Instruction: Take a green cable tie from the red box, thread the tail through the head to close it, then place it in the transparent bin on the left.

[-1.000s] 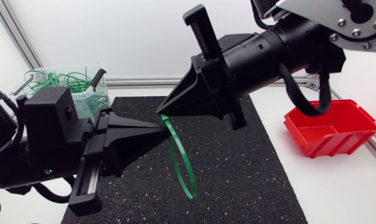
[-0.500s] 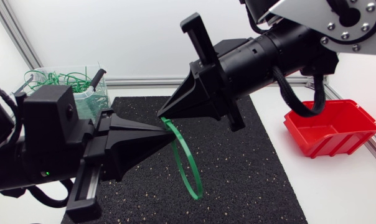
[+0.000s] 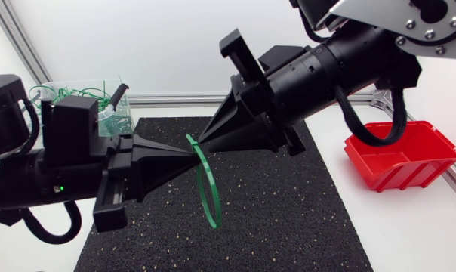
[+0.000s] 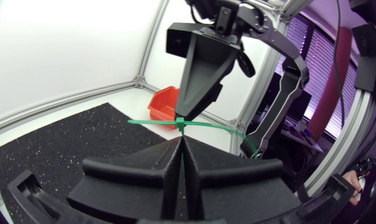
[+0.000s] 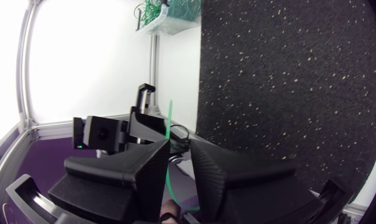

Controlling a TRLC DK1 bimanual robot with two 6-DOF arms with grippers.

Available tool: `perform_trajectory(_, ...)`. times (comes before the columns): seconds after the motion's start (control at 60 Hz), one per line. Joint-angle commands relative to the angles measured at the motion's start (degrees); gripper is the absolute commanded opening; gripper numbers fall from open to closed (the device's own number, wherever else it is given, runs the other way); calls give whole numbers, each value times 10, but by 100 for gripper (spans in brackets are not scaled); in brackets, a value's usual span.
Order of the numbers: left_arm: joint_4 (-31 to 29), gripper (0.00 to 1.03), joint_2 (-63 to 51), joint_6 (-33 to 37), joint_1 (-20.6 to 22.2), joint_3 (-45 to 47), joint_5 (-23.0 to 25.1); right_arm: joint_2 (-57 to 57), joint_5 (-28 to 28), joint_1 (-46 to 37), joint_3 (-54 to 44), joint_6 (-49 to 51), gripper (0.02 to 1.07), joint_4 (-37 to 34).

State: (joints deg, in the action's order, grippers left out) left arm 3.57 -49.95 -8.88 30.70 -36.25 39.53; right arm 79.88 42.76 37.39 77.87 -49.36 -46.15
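My left gripper (image 4: 180, 139) is pressed fully shut, its two matte wedge fingers meeting in a single seam. The green cable tie (image 4: 206, 127) is pinched in that seam at the tips. The tie is already closed into a loop. It is a thin, glossy, flat plastic band, and it hangs from the pinch as a narrow upright oval over the black speckled mat (image 3: 288, 219), clear of it as far as I can judge. Its small square head sits just past my left tips, with the strand running out straight to either side.

My right gripper (image 5: 180, 147) meets the left one tip to tip at that head. Its fingers stand a little apart and the strand runs through the gap close against one of them, so I judge it is not clamping.

Further back, the transparent bin (image 3: 111, 121) has thin clear walls and a tangle of green ties inside. It lies behind and outward of my left arm, which is much the nearer one. The red box (image 3: 394, 170) is well apart on the right.
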Motion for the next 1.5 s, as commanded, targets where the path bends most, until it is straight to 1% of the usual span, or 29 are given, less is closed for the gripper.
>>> perform_trajectory(0.0,-31,4,-16,31,-17,-35,-18,17,-55,1,7,51,45,-14)
perform_trajectory(0.067,-65,4,-25,52,-19,-46,-53,26,-106,1,4,75,44,-10)
perform_trajectory(0.1,-78,4,-30,62,-22,-51,-72,31,-140,-6,2,94,44,-10)
perform_trajectory(0.25,-103,4,-47,99,-35,-51,-156,47,-247,-30,1,168,43,-31)
perform_trajectory(0.3,-103,4,-48,107,-52,-51,-171,47,-305,-41,-2,196,35,-35)
perform_trajectory(0.35,-103,4,-50,116,-79,-53,-179,45,-341,-49,-5,219,26,-36)
perform_trajectory(0.367,-103,4,-51,117,-84,-55,-179,44,-350,-52,-5,222,25,-36)
perform_trajectory(0.433,-103,4,-56,130,-123,-65,-186,39,-408,-68,-16,249,25,-25)
perform_trajectory(0.467,-103,4,-63,137,-145,-72,-192,33,-427,-73,-25,261,26,-17)
perform_trajectory(0.533,-103,4,-79,153,-181,-84,-204,24,-463,-88,-36,285,42,-7)
perform_trajectory(0.583,-99,4,-95,171,-214,-95,-212,14,-484,-98,-49,307,52,10)
perform_trajectory(0.65,-96,4,-107,185,-248,-108,-215,0,-510,-109,-68,331,53,33)
perform_trajectory(0.683,-81,4,-117,200,-270,-113,-224,-7,-523,-114,-77,342,54,48)
perform_trajectory(0.733,-74,4,-125,204,-294,-124,-227,-17,-545,-122,-94,363,55,75)
perform_trajectory(0.833,-63,4,-154,216,-343,-157,-227,-31,-568,-144,-115,390,55,109)
perform_trajectory(0.883,-62,4,-168,221,-361,-176,-227,-42,-577,-153,-125,401,55,126)
perform_trajectory(0.917,-55,4,-181,226,-371,-186,-231,-49,-593,-164,-135,416,58,147)
perform_trajectory(0.933,-44,4,-190,228,-379,-194,-241,-53,-602,-167,-141,427,58,158)
perform_trajectory(0.983,-30,4,-210,231,-395,-211,-248,-63,-608,-173,-152,443,58,175)
perform_trajectory(1.033,-27,4,-229,236,-409,-235,-254,-74,-610,-185,-158,450,58,178)
perform_trajectory(1.05,-25,4,-240,239,-418,-247,-255,-79,-614,-194,-163,458,58,188)
perform_trajectory(1.067,-25,4,-247,239,-421,-254,-255,-84,-615,-197,-168,469,61,199)
perform_trajectory(1.1,-25,4,-255,239,-427,-265,-256,-89,-616,-201,-174,478,63,212)
perform_trajectory(1.167,-25,4,-270,240,-435,-283,-257,-104,-617,-212,-185,495,64,230)
perform_trajectory(1.183,-25,4,-271,240,-437,-285,-259,-106,-617,-215,-185,498,65,234)
perform_trajectory(1.267,-16,4,-283,247,-441,-293,-273,-126,-617,-225,-198,526,84,262)
perform_trajectory(1.317,-15,4,-284,247,-443,-295,-276,-136,-613,-229,-205,538,86,260)
perform_trajectory(1.383,-14,4,-288,247,-444,-298,-283,-153,-612,-231,-213,548,103,264)
perform_trajectory(1.483,-12,4,-289,247,-446,-302,-285,-183,-597,-231,-223,549,103,266)
